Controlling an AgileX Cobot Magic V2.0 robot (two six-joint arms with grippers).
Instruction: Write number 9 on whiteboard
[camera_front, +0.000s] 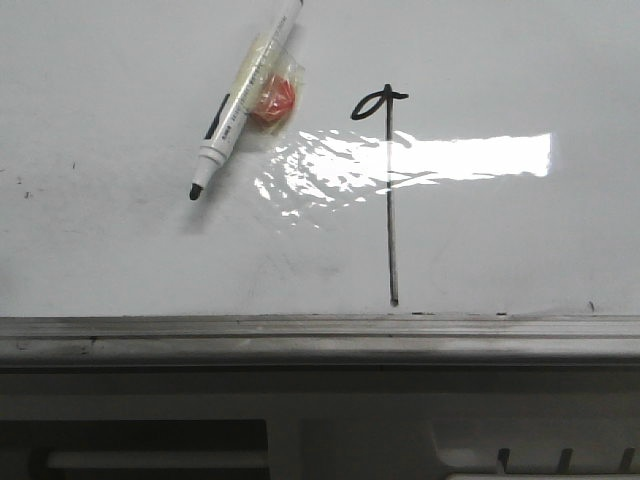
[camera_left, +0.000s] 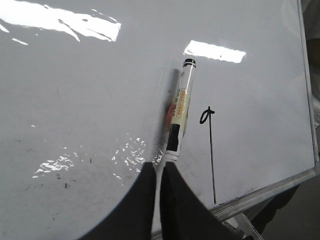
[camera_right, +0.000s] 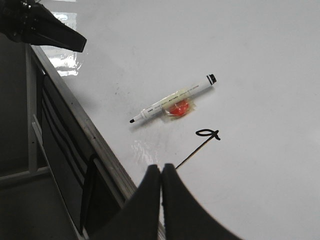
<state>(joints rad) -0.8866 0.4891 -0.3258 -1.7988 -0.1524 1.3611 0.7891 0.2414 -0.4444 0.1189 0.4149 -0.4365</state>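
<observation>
In the upper left of the front view, the marker (camera_front: 243, 100) is lying flat and uncapped on the whiteboard (camera_front: 110, 240), tip pointing down-left, with a small orange-red piece (camera_front: 277, 98) taped against its barrel under yellowish tape. To its right, at upper centre, the number 9 (camera_front: 388, 180) is showing as a small flattened loop above a long straight stroke running down almost to the grey edge rail (camera_front: 320, 338); a glare patch is crossing the stroke. Judged from this, the figure is looking complete. The marker is appearing light, rigid and smooth-bodied, so it is likely to roll or skid on the glossy board; the taped mid-barrel section is offering the surest purchase, well clear of the wet tip. In the wrist views, the left end effector (camera_left: 159, 167) is sitting with its fingers pressed together, holding nothing, well away from the marker, and the right end effector (camera_right: 161, 170) is likewise closed and empty.
</observation>
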